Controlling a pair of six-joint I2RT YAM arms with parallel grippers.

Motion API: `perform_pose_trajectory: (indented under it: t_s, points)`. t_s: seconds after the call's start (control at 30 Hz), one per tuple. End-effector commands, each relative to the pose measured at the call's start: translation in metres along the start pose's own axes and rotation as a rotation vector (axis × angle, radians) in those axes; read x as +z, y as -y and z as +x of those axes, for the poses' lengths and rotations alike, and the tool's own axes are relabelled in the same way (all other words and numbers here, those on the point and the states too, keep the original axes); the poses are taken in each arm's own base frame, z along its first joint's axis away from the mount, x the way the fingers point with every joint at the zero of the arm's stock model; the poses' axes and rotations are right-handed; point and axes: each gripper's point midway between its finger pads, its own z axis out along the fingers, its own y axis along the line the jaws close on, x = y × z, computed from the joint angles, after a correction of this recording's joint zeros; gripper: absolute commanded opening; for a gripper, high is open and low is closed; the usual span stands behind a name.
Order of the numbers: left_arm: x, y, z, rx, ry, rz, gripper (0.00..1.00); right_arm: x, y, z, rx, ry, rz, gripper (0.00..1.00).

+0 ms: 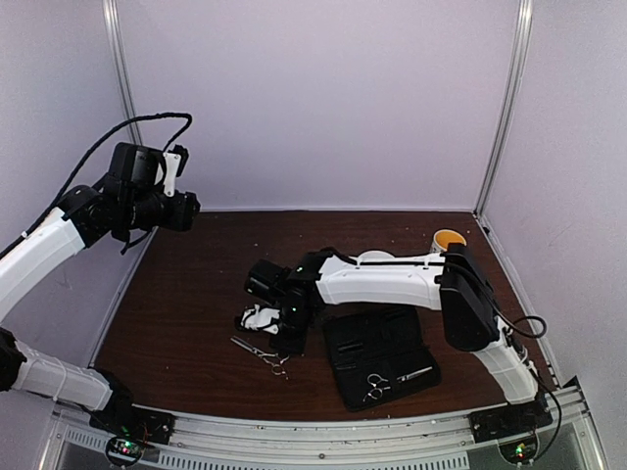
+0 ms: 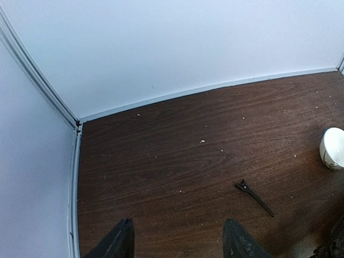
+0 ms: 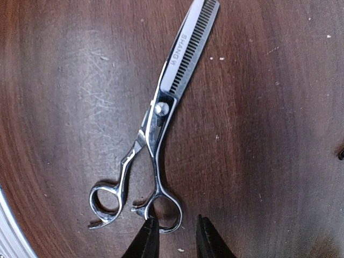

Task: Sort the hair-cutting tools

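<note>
Right claw (image 3: 173, 239) by scissors (image 3: 156, 134), case (image 1: 380, 354) alongside

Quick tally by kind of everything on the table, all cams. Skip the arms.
Silver scissors: 2
Black hair clip: 1
Black case: 1
White bowl: 1
Yellow-lined cup: 1
Total: 6
</note>
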Motion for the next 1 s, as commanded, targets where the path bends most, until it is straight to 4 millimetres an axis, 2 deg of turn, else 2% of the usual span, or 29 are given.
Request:
perform_pose_trajectory:
  t_s: [0.0,0.27,0.4,0.47,0.6,0.8,0.87,0.97]
  points:
    - [0.004,0.0,-0.005,-0.002,0.019,0.004,0.59,0.013,0.005,0.009,0.019,-0.053,0.025,0.25]
    - [0.008,0.008,-0.002,0.007,0.004,0.047,0.59,0.031,0.005,0.019,0.008,-0.096,0.017,0.21]
    - [0.011,0.011,0.0,0.011,-0.006,0.061,0.6,0.034,0.001,0.022,-0.01,-0.105,-0.002,0.12]
    - [0.012,0.013,0.001,0.011,-0.01,0.069,0.6,0.028,0.001,0.022,-0.029,-0.106,-0.005,0.08]
    - [0.015,0.015,0.003,0.012,-0.019,0.08,0.6,-0.001,0.0,0.016,-0.096,-0.063,-0.001,0.0]
    - [0.014,0.012,0.001,0.024,-0.014,0.068,0.6,-0.066,-0.014,0.004,-0.22,0.078,-0.03,0.0]
    - [0.015,0.008,0.001,0.026,-0.014,0.051,0.6,-0.084,-0.018,0.006,-0.259,0.104,-0.028,0.0]
    - [0.016,0.004,0.001,0.024,-0.015,0.045,0.6,-0.105,-0.021,0.019,-0.311,0.119,-0.007,0.0]
